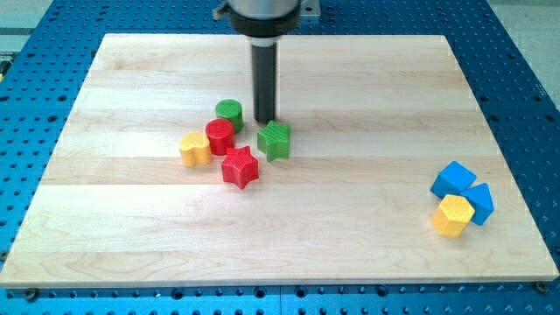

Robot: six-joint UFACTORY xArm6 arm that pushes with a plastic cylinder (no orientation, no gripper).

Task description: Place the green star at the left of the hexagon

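Camera view: wooden board (131, 219), blocks in two groups.
Landmark: green star (274, 140), near the board's middle.
Tip: my tip (265, 120) sits just above-left of the star; a bare rod, nothing grasped, placed to shove it rightward.
Hexagon: yellow hexagon (452, 214), well right and below.
Neighbours: red star (240, 166) just below-left.

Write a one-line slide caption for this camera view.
My tip sits just above the green star, far left of the yellow hexagon.
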